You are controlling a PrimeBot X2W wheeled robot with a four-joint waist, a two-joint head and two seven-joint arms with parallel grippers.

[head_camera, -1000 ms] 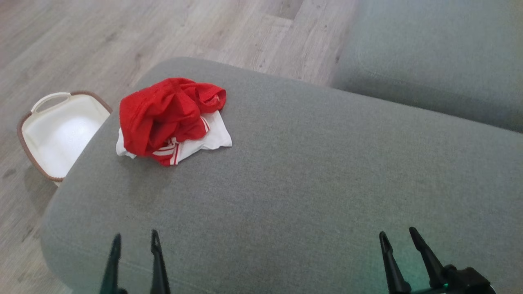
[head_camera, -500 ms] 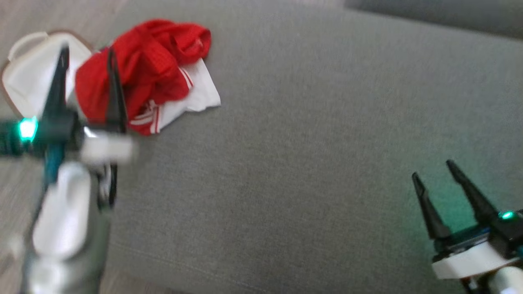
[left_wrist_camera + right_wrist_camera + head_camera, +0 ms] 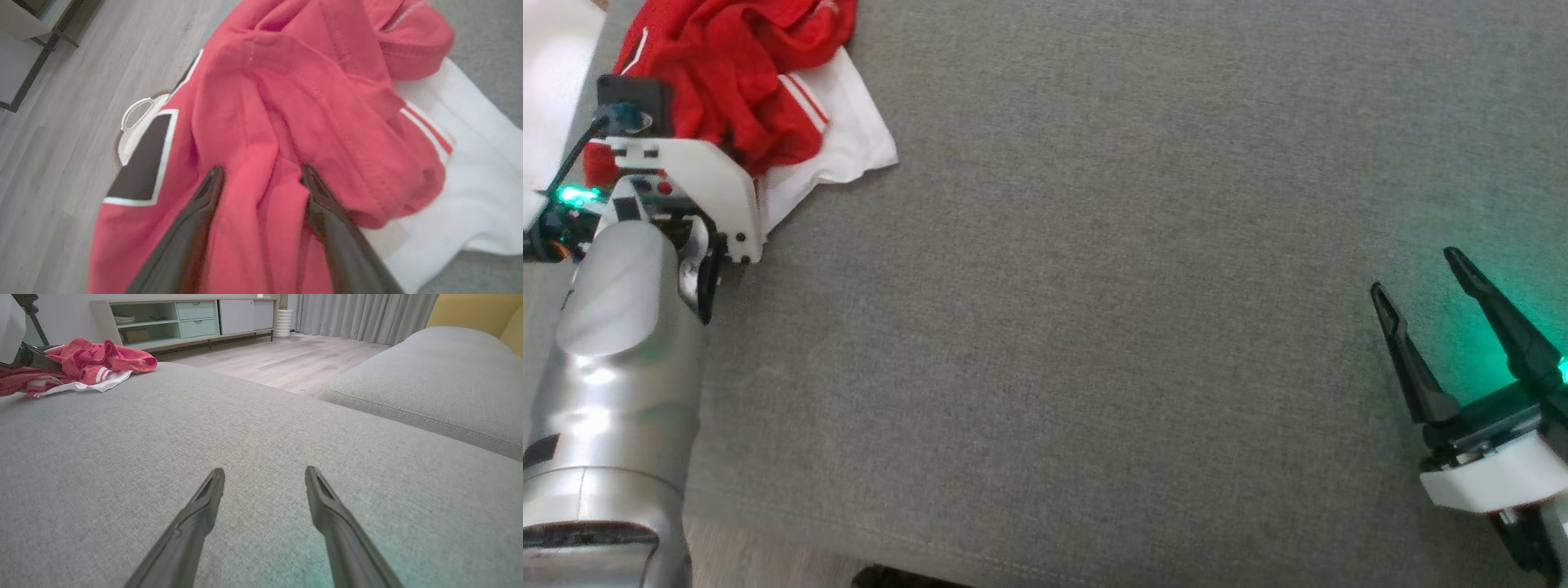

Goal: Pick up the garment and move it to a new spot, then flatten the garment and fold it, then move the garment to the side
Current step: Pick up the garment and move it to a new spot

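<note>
One grab pending: your left gripper (image 3: 262,171), jaws spread, straddles crumpled red-and-white jersey garment (image 3: 310,102) at far-left corner of grey fabric cushion (image 3: 1094,286), probably touching; right gripper (image 3: 1413,273), spread too, hovers empty, well apart.

**Red and white on grey**

The crumpled red-and-white cloth garment (image 3: 727,73) at the far left corner of the grey woven sofa cushion (image 3: 1094,286) is mostly bright red. It has a white panel, thin white stripes along a red cuff, and a black patch edged in white. My left gripper (image 3: 261,179) has glossy black fingers (image 3: 192,228). My right gripper (image 3: 1413,269) is black on a white mount, in a green glow.
</note>
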